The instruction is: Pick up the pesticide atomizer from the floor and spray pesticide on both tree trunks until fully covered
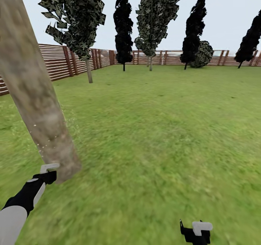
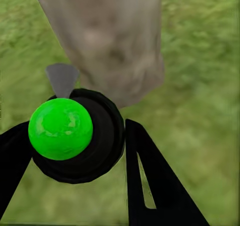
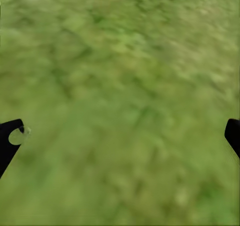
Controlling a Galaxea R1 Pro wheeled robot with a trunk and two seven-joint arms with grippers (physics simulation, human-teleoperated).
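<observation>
A thick, leaning, pale grey-brown tree trunk (image 1: 32, 103) stands at the left of the head view and meets the grass close to my left gripper (image 1: 47, 174). That gripper (image 2: 75, 153) is shut on the pesticide atomizer (image 2: 75, 136), a black round body with a bright green ball on top. Its grey nozzle (image 2: 62, 78) points at the base of the trunk (image 2: 110, 40), very near it. A few pale specks speckle the trunk's lower edge. My right gripper (image 1: 195, 232) hangs open over bare grass, with its fingertips (image 3: 10, 141) far apart.
Green lawn (image 1: 163, 129) stretches ahead to a brown slat fence (image 1: 58, 62). Two more mottled-green trees with pale trunks (image 1: 88, 71) (image 1: 150, 62) stand by the fence. Near-black narrow trees (image 1: 123, 27) and a round bush (image 1: 201, 54) line the back.
</observation>
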